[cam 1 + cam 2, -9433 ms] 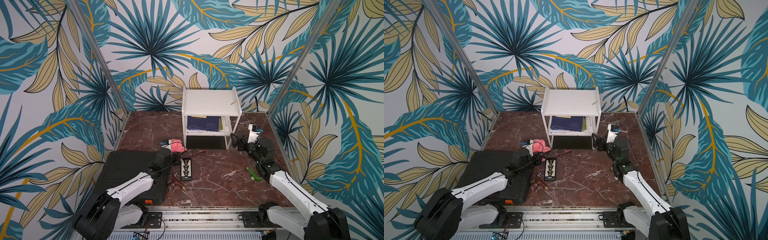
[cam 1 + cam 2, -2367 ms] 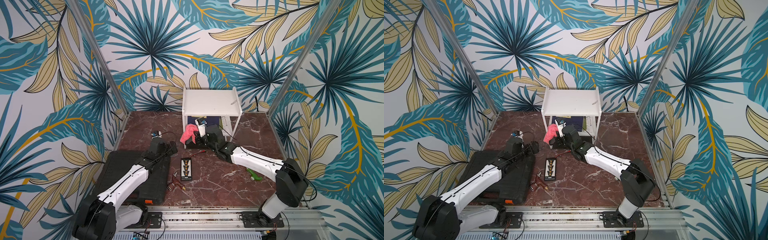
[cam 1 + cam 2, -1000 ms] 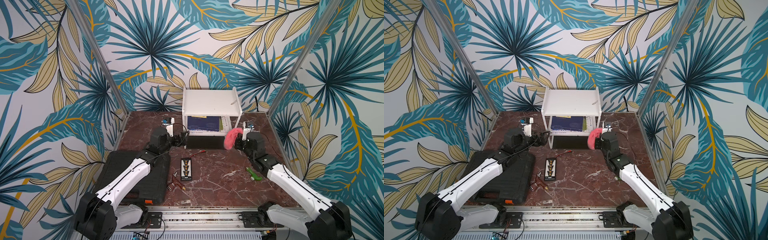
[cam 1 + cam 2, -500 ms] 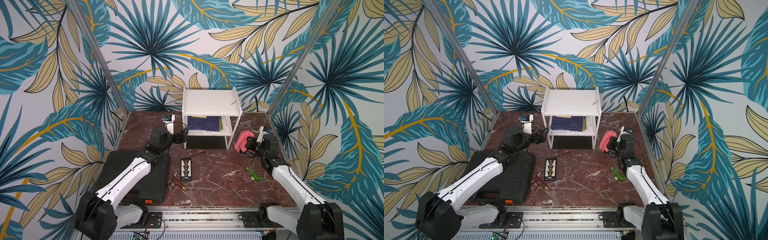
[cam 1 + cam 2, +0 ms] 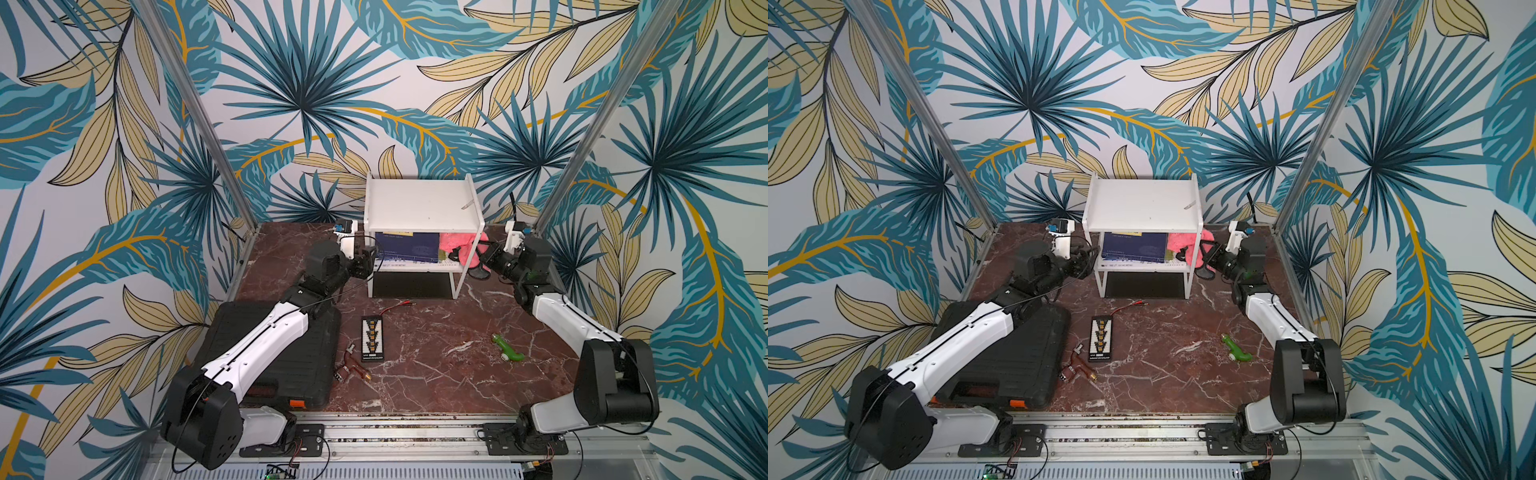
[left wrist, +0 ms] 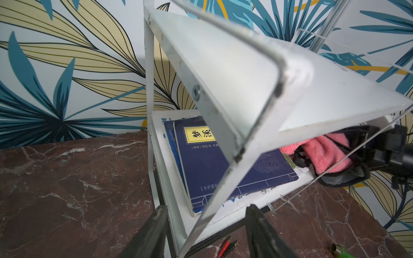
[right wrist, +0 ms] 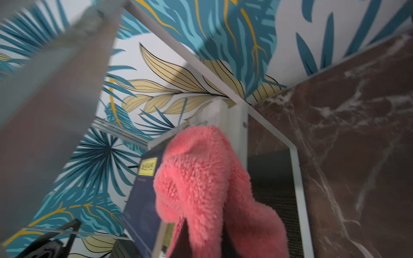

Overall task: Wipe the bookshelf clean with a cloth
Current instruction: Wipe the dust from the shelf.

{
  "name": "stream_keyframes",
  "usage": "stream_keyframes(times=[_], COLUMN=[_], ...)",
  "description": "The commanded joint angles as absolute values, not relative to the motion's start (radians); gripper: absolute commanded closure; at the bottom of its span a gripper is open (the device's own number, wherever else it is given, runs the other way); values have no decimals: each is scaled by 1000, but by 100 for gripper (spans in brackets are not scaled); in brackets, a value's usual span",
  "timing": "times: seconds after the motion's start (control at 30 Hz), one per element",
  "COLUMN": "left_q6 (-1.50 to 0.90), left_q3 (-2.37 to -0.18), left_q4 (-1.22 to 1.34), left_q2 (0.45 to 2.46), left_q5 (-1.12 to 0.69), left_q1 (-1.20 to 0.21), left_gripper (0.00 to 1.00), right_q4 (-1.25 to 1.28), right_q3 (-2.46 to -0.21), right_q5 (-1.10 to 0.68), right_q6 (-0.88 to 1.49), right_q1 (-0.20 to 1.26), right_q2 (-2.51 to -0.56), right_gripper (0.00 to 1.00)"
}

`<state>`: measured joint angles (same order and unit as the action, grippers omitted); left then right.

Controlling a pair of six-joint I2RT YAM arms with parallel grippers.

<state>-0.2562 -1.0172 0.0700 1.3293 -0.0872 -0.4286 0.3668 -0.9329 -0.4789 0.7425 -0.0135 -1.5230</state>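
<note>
A brown marble table (image 5: 436, 374) is holding a black case (image 5: 291, 357) and a green toy (image 5: 509, 349). Farther back, the left gripper (image 6: 206, 214) is sitting open around a leg of the white bookshelf (image 5: 419, 199). The right gripper (image 5: 465, 253) is squeezing the pink cloth (image 5: 455, 241) in the lower shelf space beside a blue book (image 5: 405, 249). The top board is hiding part of the cloth. Leafy wallpaper (image 5: 311, 83) is standing behind.

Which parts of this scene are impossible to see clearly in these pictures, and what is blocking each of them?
- Right gripper fingertips: right wrist view, buried in the cloth.
- Bookshelf lower board: in a top view, mostly under its top board and the books.
- Small grey thing on top: too small to name in both top views.
- Left gripper: left wrist view, contact with the bookshelf unclear.
</note>
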Motion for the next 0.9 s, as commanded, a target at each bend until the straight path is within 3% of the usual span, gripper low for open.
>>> stream_keyframes(times=[0.0, 0.27, 0.33, 0.47, 0.6, 0.7, 0.77, 0.87], left_q6=[-216, -211, -213, -213, -215, -208, -211, -222], left_q3=[-1061, -1071, -1065, -1047, -1060, -1087, -1099, -1116], left_q4=[49, 50, 47, 61, 73, 59, 51, 35], left_q2=[1347, 1367, 1368, 1373, 1400, 1414, 1426, 1445], left_q5=[-90, -120, -120, -121, -135, -165, -185, -222], left_q1=[-431, -431, -430, -429, -427, -426, -426, -426], left_gripper=[43, 48, 48, 48, 49, 50, 51, 53], right_q4=[314, 145, 164, 437, 337, 325, 254, 256], right_q3=[-1016, -1502, -1445, -1127, -1374, -1518, -1541, -1414], right_q5=[-464, -464, -472, -338, -388, -320, -244, -270], right_q6=[668, 682, 676, 712, 727, 781, 777, 723], right_q1=[-24, -23, -23, -24, -23, -17, -15, -15], right_q2=[-1549, -1876, -1832, -1642, -1683, -1778, -1822, -1828], right_gripper=[100, 100, 100, 100, 100, 100, 100, 100])
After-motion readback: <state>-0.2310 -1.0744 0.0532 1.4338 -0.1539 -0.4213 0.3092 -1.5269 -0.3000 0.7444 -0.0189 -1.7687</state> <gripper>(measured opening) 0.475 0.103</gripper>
